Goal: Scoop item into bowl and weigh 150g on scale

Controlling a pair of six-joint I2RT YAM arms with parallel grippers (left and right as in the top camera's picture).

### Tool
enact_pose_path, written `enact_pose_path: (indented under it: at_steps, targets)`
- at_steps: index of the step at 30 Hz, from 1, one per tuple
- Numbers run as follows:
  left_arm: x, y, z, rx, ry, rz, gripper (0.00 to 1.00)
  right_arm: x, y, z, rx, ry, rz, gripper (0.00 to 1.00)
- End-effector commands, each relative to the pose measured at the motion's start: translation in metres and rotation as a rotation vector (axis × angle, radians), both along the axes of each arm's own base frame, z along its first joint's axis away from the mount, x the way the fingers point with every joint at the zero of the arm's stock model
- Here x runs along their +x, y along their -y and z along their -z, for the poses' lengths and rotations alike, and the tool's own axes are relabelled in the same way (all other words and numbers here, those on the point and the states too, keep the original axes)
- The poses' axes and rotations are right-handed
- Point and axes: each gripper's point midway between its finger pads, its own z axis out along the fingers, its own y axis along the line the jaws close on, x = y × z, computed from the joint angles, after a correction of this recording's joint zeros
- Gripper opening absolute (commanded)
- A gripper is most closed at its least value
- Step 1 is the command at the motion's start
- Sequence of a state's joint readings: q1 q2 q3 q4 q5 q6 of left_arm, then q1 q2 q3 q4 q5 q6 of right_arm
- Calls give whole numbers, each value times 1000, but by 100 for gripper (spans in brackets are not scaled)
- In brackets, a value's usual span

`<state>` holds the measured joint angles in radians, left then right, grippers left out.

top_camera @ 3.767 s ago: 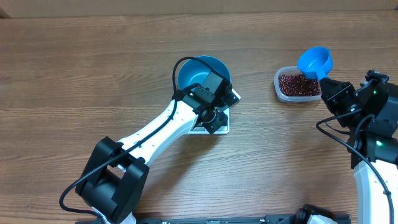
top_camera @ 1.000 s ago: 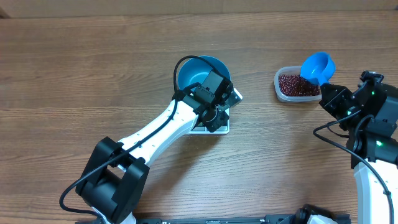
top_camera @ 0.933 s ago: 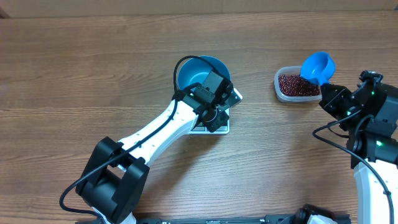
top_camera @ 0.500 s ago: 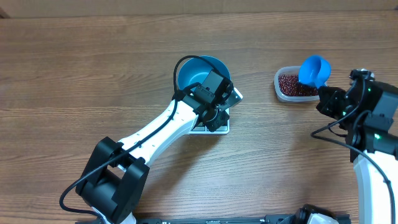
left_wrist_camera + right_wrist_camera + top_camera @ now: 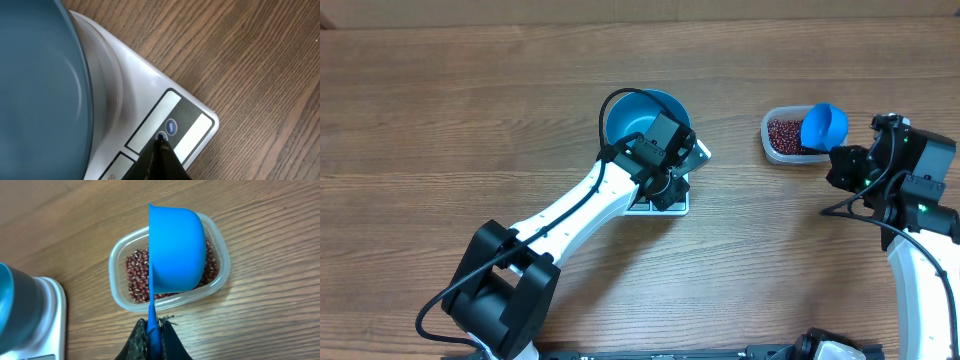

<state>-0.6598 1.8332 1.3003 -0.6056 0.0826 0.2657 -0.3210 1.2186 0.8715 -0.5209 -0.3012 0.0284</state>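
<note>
Right gripper point(image 5: 152, 330) clamped on the blue scoop point(image 5: 177, 250) handle. Scoop tipped on edge over the beans point(image 5: 136, 277) in the clear tub point(image 5: 114, 265), straight ahead along the handle; contact uncertain. Left gripper point(image 5: 161, 150) closed, empty, tip at a scale point(image 5: 135, 80) button. Bowl point(image 5: 630, 115) on scale.

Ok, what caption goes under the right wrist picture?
Right gripper holds a blue scoop on edge over the tub of beans.

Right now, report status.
Left fingers shut, tip at button of white square scale. Right fingers shut on blue scoop, tipped over clear tub of red-brown beans. Blue bowl on scale.
</note>
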Motion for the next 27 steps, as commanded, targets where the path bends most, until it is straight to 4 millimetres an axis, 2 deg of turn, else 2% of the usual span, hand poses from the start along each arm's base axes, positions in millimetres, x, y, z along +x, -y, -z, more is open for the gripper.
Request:
enact_pose_path:
  at_steps: [1, 11, 16, 21, 25, 27]
  targets:
    - [-4, 1, 2, 0, -4, 24, 4, 5, 7, -15, -100, 41, -49, 4]
    - [-3, 1, 2, 2, -1, 30, 4, 5, 7, -15, -260, 57, -198, 4]
    - [-3, 1, 2, 4, 0, 34, 4, 7, 9, -16, -288, 68, -212, 4]
    - [-2, 1, 1, 4, 10, 48, 4, 9, 20, -19, -336, 65, -169, 4]
    - [-1, 3, 0, 0, 18, 51, 4, 10, 23, -12, -341, 43, -160, 4]
    - [1, 4, -1, -5, 24, 50, 4, 13, 24, -2, -330, 17, -165, 4]
